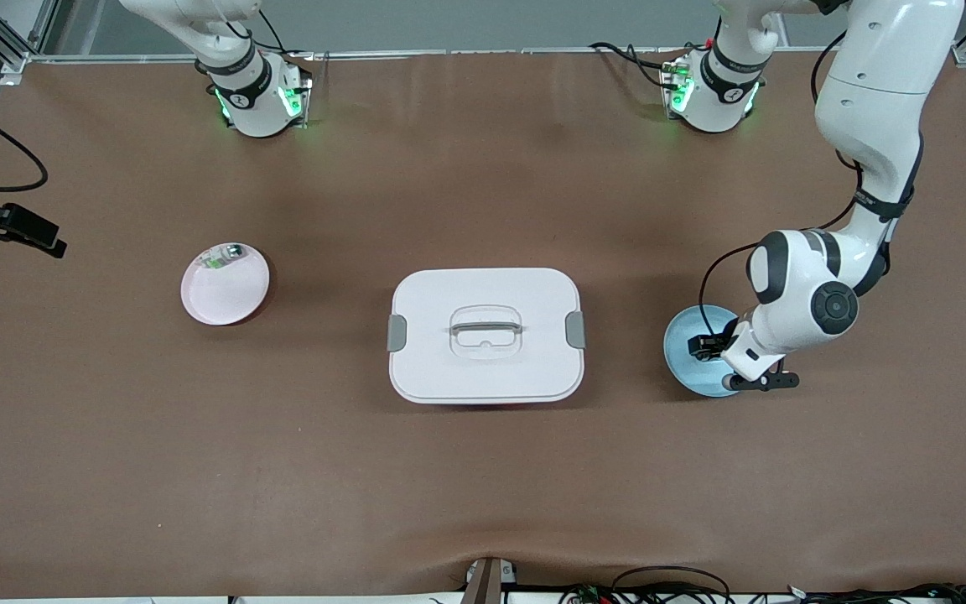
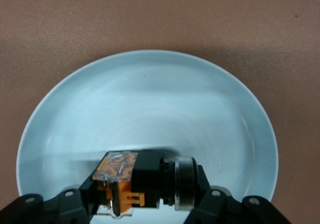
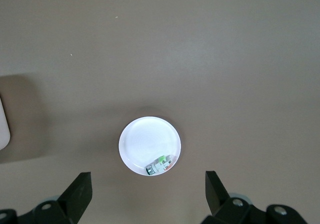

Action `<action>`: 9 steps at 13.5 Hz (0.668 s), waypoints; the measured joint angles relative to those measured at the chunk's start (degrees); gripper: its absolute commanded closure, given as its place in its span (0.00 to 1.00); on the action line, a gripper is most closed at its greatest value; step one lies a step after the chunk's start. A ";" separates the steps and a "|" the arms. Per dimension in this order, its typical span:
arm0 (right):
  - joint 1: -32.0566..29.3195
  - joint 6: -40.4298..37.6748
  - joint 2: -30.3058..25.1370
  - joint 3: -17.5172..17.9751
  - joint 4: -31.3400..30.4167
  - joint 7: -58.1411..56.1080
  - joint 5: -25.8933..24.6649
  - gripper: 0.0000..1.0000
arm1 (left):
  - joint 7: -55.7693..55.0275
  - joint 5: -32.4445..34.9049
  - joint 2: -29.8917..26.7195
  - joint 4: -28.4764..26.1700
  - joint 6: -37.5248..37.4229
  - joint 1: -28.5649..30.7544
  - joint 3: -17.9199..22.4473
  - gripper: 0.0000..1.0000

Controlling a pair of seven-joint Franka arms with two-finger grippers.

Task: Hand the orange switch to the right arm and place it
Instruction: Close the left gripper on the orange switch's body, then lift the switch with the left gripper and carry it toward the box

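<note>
Left claw grips the orange switch in the blue plate.
Small, rigid, light, probably slick; hold its black body. Right claw waits open above the pink plate.

On the worktop, a lidded box sits at the centre of the front view. A plate lies at the frame's middle left, toward the right arm's end, with a small piece in it at its upper edge. Another plate lies at the middle right. In it the left claw is clamped on the orange switch. The right claw hangs spread, high over the first plate.
</note>
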 measured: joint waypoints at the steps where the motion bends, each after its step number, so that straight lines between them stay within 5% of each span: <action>1: 0.00 0.01 0.00 -0.01 -0.03 0.00 0.00 0.00 | -0.63 -0.48 -0.23 0.39 -0.20 0.04 0.00 0.76; 6: 0.00 0.01 0.00 -0.03 -0.10 0.03 0.00 0.00 | -7.83 -7.92 -8.00 2.04 -10.70 0.03 -0.87 0.76; 9: -0.02 0.00 0.00 -0.11 -0.12 0.09 0.93 0.00 | -21.22 -11.41 -14.79 2.29 -16.61 0.00 -2.53 0.76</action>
